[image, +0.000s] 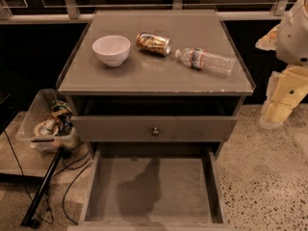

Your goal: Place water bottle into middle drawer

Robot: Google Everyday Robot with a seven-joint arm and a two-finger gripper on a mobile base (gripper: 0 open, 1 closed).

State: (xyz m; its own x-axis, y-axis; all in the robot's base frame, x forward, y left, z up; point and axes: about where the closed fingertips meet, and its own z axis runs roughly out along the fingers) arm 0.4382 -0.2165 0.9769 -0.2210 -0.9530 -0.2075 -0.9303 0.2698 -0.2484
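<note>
The water bottle [206, 61] lies on its side on the right part of the cabinet top [159, 76], its white cap pointing left toward the can. It is clear and ribbed, with a red-and-blue label band. The middle drawer [153, 189] is pulled open at the bottom of the view and its flat floor is bare. My gripper [281, 100], a cream-coloured part of the arm, hangs at the right edge of the view. It is beside the cabinet, above the level of its top and apart from the bottle.
A white bowl [111, 50] and a gold-brown can [153, 43] on its side sit left of the bottle. The upper drawer front [155, 128] with a round knob is shut. A clear bin of items [48, 121], a black pole and cables are on the floor at left.
</note>
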